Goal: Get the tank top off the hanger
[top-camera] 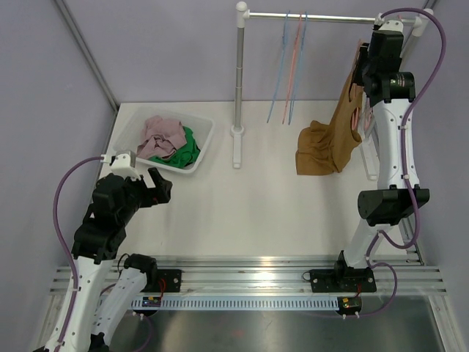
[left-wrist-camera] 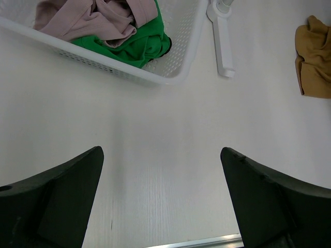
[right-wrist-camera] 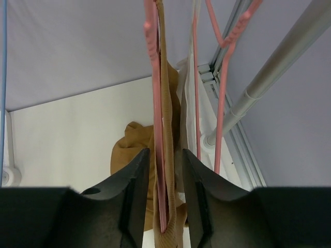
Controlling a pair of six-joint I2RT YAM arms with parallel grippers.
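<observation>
Ribbed tan cloth tank top (right-wrist-camera: 166, 155); smooth pink plastic hanger (right-wrist-camera: 153, 77).

white table (top-camera: 278, 213), lavender walls (top-camera: 168, 51)

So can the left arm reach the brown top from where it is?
Probably not easily. The left gripper hangs open near the basket, while the brown tank top hangs far across the table by the right gripper, which already straddles its strap.

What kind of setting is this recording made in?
Probably a lab mock-up of a laundry corner: a metal clothes rail with thin plastic hangers, a white mesh laundry basket, plain lilac enclosure walls.
</observation>
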